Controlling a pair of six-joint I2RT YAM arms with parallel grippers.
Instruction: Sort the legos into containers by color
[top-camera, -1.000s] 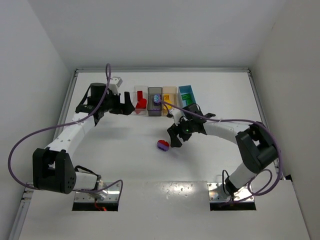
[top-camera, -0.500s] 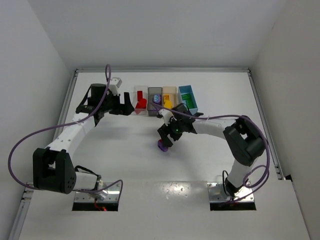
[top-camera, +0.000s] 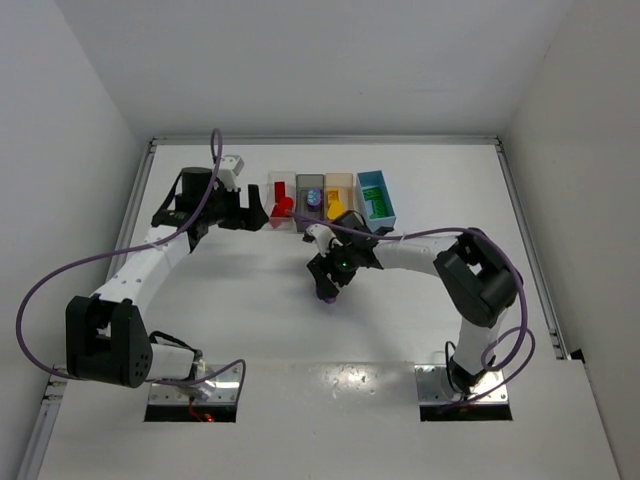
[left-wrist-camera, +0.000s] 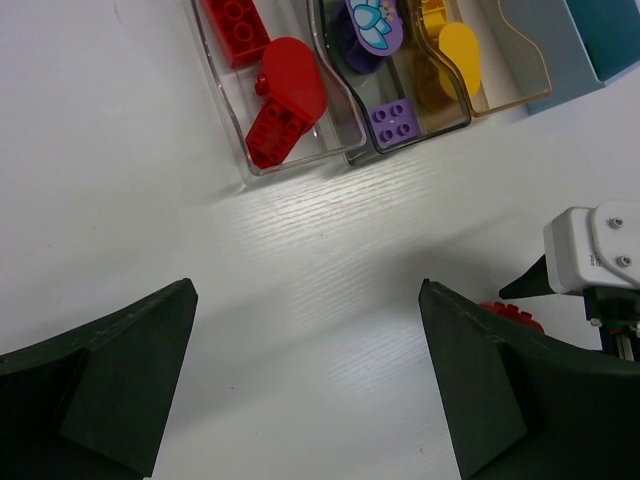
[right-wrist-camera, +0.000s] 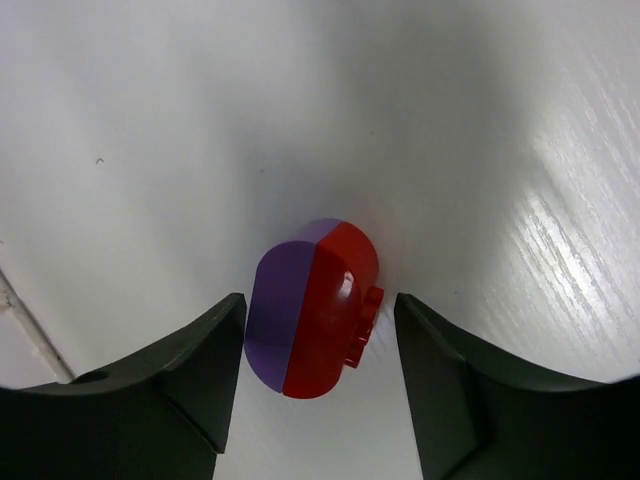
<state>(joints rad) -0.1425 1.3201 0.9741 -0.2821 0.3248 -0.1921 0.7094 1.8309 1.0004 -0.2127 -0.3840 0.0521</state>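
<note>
White table top (top-camera: 250, 300) lies under the two black-and-white robot arms. The left gripper (left-wrist-camera: 307, 290) hangs over bare table. Its two dark jaws are wide apart, with nothing between them.

Just past the left jaws stand four small plastic bins in a row, side by side. The clear plastic bin (top-camera: 270, 200) is the one closest to the left jaws. Then come the smoky grey bin (top-camera: 310, 221), the tan bin (top-camera: 346, 184) and the light blue bin (top-camera: 391, 215), each one further off to the right of those jaws.

The right gripper (right-wrist-camera: 320, 300) is low over the table, on the near side of the bins. Its jaws are apart, one on each side of a rounded brick that is half purple and half red (right-wrist-camera: 312, 310). This brick lies on the table between the jaws. A thin gap shows between the red half and the jaw beside it. The purple half is right by the other jaw, and I cannot tell if they touch.

Red bricks (left-wrist-camera: 285, 95) lie in the clear plastic bin. A purple piece with a flower picture (left-wrist-camera: 372, 20) lies in the smoky grey bin, and a little square purple brick (left-wrist-camera: 395, 120) sits at the end nearest the left jaws. Yellow bricks (left-wrist-camera: 450, 45) lie in the tan bin. A green brick (top-camera: 374, 195) lies in the light blue bin.
</note>
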